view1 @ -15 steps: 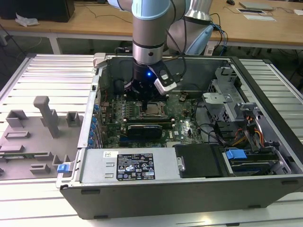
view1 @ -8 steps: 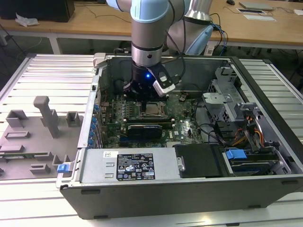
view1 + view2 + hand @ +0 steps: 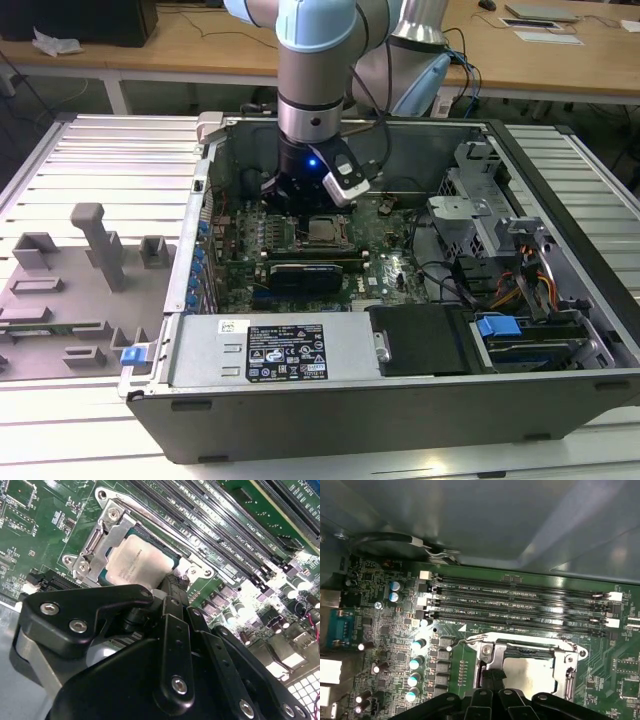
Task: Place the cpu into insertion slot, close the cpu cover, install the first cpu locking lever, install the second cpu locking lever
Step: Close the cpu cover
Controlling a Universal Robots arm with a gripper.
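The exterior view stands off and high, looking down into the open computer case with my arm reaching in from the far side. Both wrist views ride close over the green board — each looks past my gripper onto the cpu and the long memory slots beside it.

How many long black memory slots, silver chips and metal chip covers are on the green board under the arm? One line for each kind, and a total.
memory slots: 8
cpu: 1
cpu cover: 1
Total: 10
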